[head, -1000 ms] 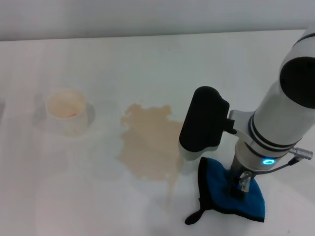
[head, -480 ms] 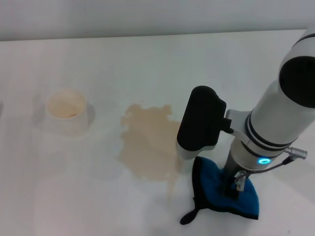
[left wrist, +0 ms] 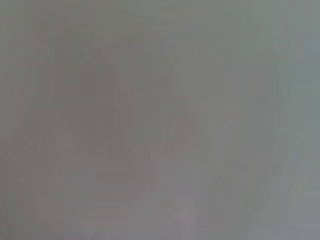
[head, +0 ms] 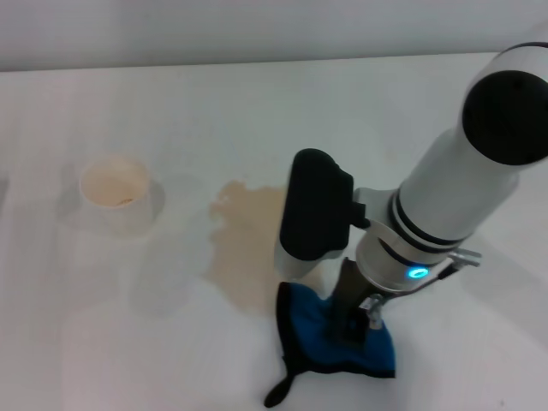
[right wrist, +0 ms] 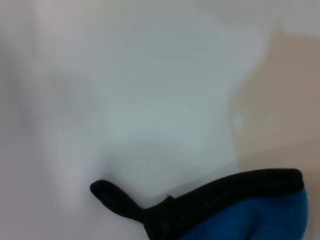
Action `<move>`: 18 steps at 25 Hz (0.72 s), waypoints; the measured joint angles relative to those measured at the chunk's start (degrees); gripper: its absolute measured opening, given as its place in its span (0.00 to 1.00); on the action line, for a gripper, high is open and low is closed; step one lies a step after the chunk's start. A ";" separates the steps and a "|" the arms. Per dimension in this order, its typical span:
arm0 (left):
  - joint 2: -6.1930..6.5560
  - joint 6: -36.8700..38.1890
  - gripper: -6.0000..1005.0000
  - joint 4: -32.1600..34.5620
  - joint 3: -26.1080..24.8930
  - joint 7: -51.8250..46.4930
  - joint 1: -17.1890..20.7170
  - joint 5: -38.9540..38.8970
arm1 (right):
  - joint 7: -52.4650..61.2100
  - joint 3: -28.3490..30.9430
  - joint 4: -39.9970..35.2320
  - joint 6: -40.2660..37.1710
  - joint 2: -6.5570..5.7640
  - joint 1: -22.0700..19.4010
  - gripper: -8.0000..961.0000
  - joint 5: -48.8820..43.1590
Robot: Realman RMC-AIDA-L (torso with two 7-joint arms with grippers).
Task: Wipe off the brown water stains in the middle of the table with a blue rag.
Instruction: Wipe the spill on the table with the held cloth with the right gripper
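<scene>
The brown water stains lie as one pale tan blotch in the middle of the white table; the right arm hides the stain's right part. My right gripper points straight down and is shut on the blue rag, which rests on the table at the stain's near right edge. The rag's black loop trails toward the front. In the right wrist view the rag with its black edging and loop lies next to the stain. My left gripper is out of view.
A white paper cup with tan liquid stands left of the stain. The table's far edge runs along the top of the head view. The left wrist view shows only a blank grey surface.
My right gripper has dragged the blue rag to the left, from beside the stain's drip tail onto the stain's near right edge. The arm now covers more of the stain.
</scene>
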 joint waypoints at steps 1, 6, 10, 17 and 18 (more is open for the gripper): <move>-0.01 0.01 0.89 0.00 0.00 0.00 -0.02 0.00 | -0.91 -0.06 1.02 -0.92 0.01 0.57 0.17 0.81; -0.06 0.05 0.89 0.00 0.02 0.00 -0.07 0.00 | -5.20 -0.24 3.99 -5.11 0.17 1.75 0.17 3.71; -0.11 0.06 0.89 0.00 0.02 0.00 -0.04 0.00 | -7.48 -0.31 4.75 -7.24 0.23 1.78 0.16 4.63; -0.11 -0.02 0.89 0.00 0.02 0.00 -0.11 0.00 | -11.18 -0.42 8.15 -11.34 0.22 3.35 0.15 7.77; -0.11 0.00 0.89 0.00 0.02 0.00 -0.12 0.00 | -11.71 -0.45 8.99 -11.95 0.22 3.84 0.15 8.52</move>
